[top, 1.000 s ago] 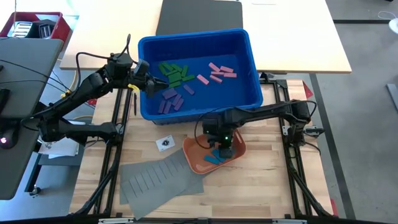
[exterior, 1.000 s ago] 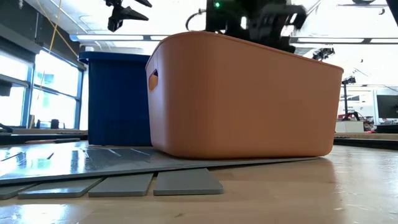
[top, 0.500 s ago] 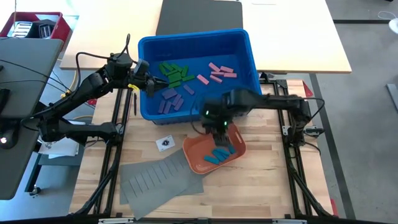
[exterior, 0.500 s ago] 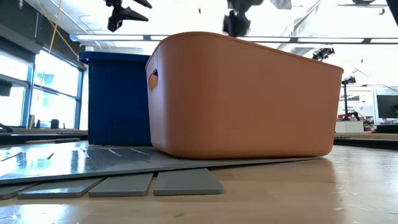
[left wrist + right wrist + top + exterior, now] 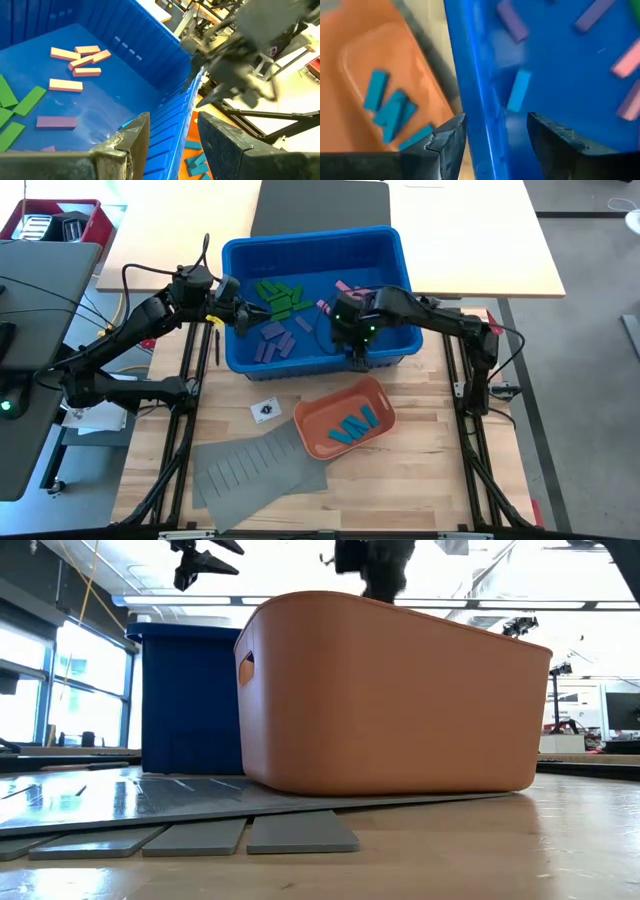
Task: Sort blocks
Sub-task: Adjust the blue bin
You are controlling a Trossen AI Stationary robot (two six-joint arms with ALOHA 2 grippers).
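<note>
Most blocks lie flat in the blue bin (image 5: 395, 260): green blocks (image 5: 278, 297) at its left, purple blocks (image 5: 272, 340) nearer the front, pink blocks (image 5: 355, 295) toward the right, their long axes pointing various ways. Several blue blocks (image 5: 352, 426) rest in the orange tray (image 5: 310, 430) on the table (image 5: 420, 480), roughly parallel, slanting across it. The right gripper (image 5: 495, 140) hovers over the bin's front wall, parted and empty. The left gripper (image 5: 172, 137) hangs at the bin's left rim, partly spread, grasping nothing.
</note>
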